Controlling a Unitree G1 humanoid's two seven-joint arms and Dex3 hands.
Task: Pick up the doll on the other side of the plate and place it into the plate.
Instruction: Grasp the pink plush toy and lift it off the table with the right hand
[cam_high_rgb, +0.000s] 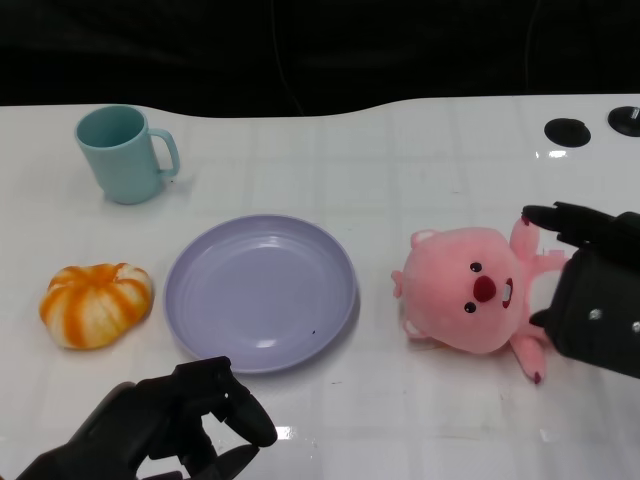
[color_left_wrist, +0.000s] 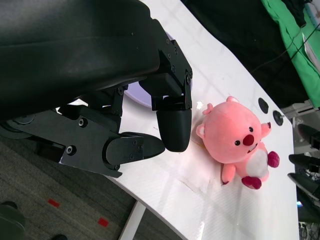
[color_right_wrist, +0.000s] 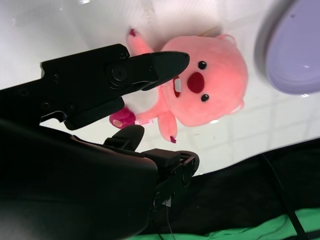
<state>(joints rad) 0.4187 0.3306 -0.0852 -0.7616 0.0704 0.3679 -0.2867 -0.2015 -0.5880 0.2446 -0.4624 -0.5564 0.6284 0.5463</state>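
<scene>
The pink plush doll (cam_high_rgb: 470, 300) lies on its back on the white table, just right of the lavender plate (cam_high_rgb: 260, 290). My right hand (cam_high_rgb: 595, 290) is at the doll's body from the right, with fingers spread. In the right wrist view the doll (color_right_wrist: 210, 85) lies beyond the open thumb and fingers of that hand (color_right_wrist: 100, 150), and nothing shows a firm grip. The plate's rim (color_right_wrist: 295, 55) is just past the doll's head. My left hand (cam_high_rgb: 170, 425) hovers at the table's near edge in front of the plate, fingers curled in and holding nothing.
A teal mug (cam_high_rgb: 125, 155) stands at the back left. An orange-and-white pumpkin toy (cam_high_rgb: 97, 303) lies left of the plate. Two black round fittings (cam_high_rgb: 567, 130) sit in the tabletop at the far right. The left wrist view shows the doll (color_left_wrist: 240, 142) beyond my left hand (color_left_wrist: 115, 100).
</scene>
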